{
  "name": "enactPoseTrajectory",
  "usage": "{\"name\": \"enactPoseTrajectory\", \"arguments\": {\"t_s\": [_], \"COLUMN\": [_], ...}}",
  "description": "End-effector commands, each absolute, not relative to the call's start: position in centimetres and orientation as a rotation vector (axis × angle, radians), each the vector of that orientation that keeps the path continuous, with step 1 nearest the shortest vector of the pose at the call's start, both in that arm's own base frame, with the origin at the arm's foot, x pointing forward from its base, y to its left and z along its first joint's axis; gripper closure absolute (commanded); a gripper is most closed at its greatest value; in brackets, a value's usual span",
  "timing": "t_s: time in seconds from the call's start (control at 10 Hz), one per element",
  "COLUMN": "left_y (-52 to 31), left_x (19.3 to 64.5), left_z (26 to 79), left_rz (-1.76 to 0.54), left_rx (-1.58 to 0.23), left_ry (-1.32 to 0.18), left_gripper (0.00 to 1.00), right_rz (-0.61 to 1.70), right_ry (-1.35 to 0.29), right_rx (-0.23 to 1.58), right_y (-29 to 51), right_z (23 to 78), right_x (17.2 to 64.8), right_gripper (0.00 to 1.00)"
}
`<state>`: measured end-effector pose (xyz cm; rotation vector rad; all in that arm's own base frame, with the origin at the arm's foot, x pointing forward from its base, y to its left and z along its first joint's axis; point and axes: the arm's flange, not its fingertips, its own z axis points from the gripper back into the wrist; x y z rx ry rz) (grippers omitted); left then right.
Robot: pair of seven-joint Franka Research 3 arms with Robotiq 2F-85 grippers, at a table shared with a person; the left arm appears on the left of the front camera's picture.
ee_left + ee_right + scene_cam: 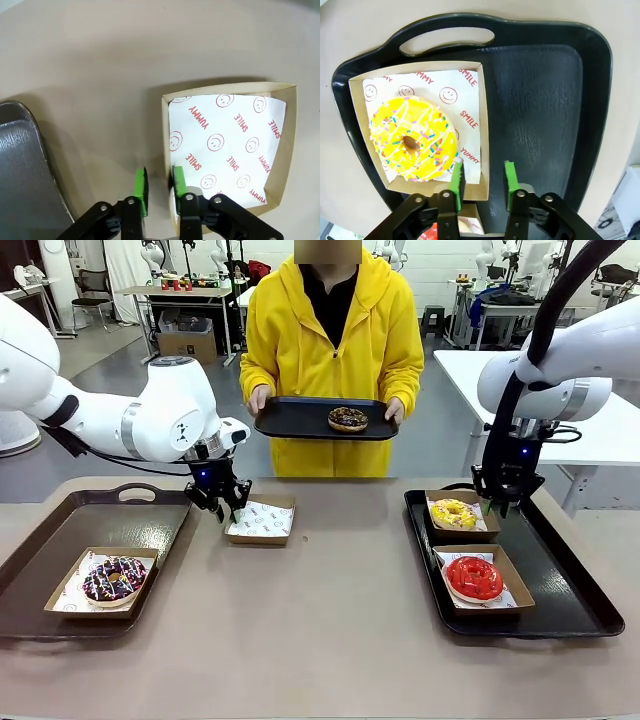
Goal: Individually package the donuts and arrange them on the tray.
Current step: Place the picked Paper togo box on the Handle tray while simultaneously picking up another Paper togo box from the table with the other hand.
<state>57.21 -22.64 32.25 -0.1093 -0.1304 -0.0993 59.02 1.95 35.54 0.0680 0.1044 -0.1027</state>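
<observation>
A yellow sprinkled donut [453,512] [413,143] lies in a paper-lined box at the back of the right tray [560,575]. In front of it is a red donut [473,577] in its own box. My right gripper [497,504] [483,164] is open, its fingers straddling that yellow donut box's wall without touching it. My left gripper [222,504] [160,173] stands narrowly open astride the left wall of an empty lined box [262,520] [225,145] on the table. A dark sprinkled donut [114,579] sits boxed on the left tray [40,540]. The person holds a black tray [290,420] carrying a chocolate donut [347,419].
The empty box lies just right of the left tray's edge [20,165]. Bare black tray floor [535,100] stretches beside the yellow donut's box. The table's middle and front are bare tan surface [330,620]. The person stands at the far edge.
</observation>
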Motion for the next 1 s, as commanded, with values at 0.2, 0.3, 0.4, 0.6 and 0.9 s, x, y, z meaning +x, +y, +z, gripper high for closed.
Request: {"name": "enactPoseTrajectory", "arguments": {"t_s": [0.2, 0.3, 0.4, 0.6, 0.9], "left_y": [-22.7, -22.7, -22.7, -22.8, -23.4], "left_x": [57.5, 57.5, 57.5, 57.2, 55.5], "left_z": [32.2, 32.2, 32.3, 33.4, 40.2], "left_rz": [-0.106, -0.106, -0.102, -0.079, -0.099], "left_rx": [-0.133, -0.134, -0.139, -0.142, -0.176], "left_ry": [-0.123, -0.123, -0.120, -0.103, -0.120], "left_gripper": [1.00, 1.00, 1.00, 1.00, 1.00], "right_rz": [-0.114, -0.116, -0.116, -0.101, 0.033], "right_ry": [0.124, 0.126, 0.125, 0.105, 0.100], "right_rx": [0.046, 0.045, 0.047, 0.094, 0.368], "right_y": [2.3, 2.3, 2.2, 1.5, -3.3], "right_z": [35.4, 35.5, 35.6, 37.6, 44.8], "right_x": [59.5, 59.5, 59.4, 58.0, 51.9], "right_gripper": [0.00, 0.00, 0.00, 0.00, 0.00]}}
